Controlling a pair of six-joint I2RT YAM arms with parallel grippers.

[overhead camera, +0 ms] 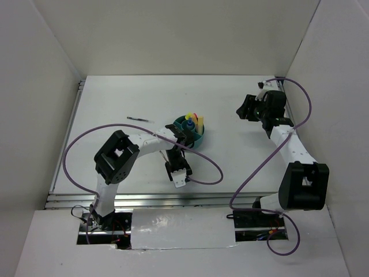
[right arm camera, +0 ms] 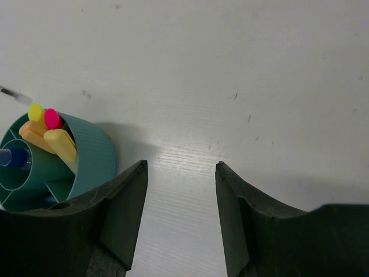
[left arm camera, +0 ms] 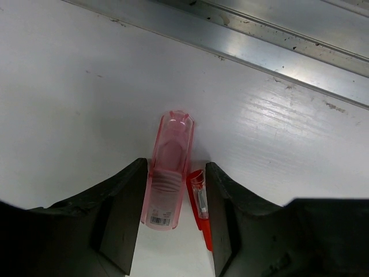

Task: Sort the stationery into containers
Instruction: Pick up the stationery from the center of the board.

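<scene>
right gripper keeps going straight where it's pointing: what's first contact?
Probably bare table: nothing lies ahead of the right gripper. The teal organiser sits off to one side; depth is unclear.

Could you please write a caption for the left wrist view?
A pink marker and red pen side by side between the jaws of the left gripper.

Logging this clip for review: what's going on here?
The left tool straddles a translucent pink stubby marker and a thin red pen near a metal rail; whether it grips them yet is unclear. The right tool hangs open and empty beside the round teal plastic organiser, which already holds yellow and orange markers.
</scene>
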